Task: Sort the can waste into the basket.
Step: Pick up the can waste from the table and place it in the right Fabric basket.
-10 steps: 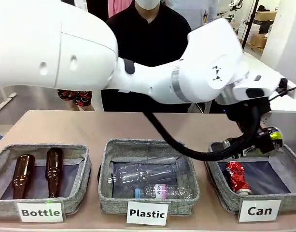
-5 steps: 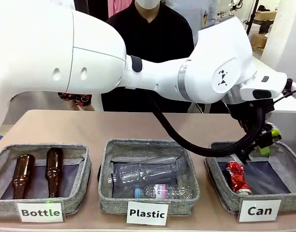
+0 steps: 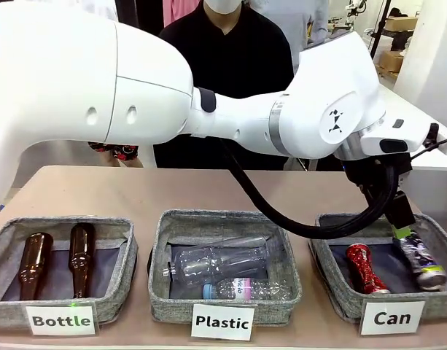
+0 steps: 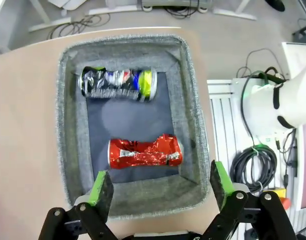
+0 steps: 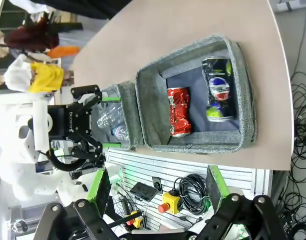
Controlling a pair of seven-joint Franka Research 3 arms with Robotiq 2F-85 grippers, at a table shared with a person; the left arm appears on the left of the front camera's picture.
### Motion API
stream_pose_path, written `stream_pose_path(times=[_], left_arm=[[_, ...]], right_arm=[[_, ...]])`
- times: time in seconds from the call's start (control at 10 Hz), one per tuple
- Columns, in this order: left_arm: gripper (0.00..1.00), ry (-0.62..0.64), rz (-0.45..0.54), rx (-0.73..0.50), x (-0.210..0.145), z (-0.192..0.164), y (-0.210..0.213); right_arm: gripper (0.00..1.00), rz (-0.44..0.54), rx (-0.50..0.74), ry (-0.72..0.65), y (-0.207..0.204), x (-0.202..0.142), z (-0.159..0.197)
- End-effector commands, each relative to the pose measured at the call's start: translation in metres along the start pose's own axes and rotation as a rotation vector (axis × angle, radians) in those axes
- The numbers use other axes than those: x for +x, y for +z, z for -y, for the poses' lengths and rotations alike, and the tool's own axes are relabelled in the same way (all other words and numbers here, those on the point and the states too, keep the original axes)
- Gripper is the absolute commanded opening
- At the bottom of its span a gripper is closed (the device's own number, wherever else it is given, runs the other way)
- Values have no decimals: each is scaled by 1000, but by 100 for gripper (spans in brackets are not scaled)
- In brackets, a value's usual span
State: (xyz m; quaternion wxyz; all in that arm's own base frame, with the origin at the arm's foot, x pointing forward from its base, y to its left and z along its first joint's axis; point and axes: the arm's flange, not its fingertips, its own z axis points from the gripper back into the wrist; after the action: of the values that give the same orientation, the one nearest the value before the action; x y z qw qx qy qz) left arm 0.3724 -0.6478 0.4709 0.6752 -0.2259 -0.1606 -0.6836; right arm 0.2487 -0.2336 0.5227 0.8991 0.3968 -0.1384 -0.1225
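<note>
At lower right of front view, two cans seen in basket (image 3: 332, 281): red can (image 3: 367, 268), dark can (image 3: 421, 261). Left gripper (image 4: 156, 186) spread wide, nothing held; right gripper (image 5: 156, 189) likewise.

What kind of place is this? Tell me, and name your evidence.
Probably a robotics lab set up for a waste-sorting trial: labelled fabric baskets such as the Can basket, a white robot arm over the table, and cables and an emergency-stop button nearby.

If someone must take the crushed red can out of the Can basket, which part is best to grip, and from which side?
Probably the narrowed, dented middle of the red can, coming straight down from above. It lies flat on its side on the lining of the Can basket, apart from the dark can. The fabric walls block a sideways approach, and the pinched waist should fit between fingers better than its wider ends.
</note>
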Motion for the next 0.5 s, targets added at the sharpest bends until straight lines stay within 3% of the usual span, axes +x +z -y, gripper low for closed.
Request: stream_pose_path(times=[0.0, 0.3, 0.4], left_arm=[[100, 4, -19, 1, 8, -7, 4], [100, 72, -70, 49, 0, -17, 16], [100, 128, -112, 3, -10, -22, 28]], right_arm=[[100, 7, 7, -10, 0, 4, -6], [100, 7, 7, -10, 0, 4, -6], [100, 7, 7, -10, 0, 4, -6]])
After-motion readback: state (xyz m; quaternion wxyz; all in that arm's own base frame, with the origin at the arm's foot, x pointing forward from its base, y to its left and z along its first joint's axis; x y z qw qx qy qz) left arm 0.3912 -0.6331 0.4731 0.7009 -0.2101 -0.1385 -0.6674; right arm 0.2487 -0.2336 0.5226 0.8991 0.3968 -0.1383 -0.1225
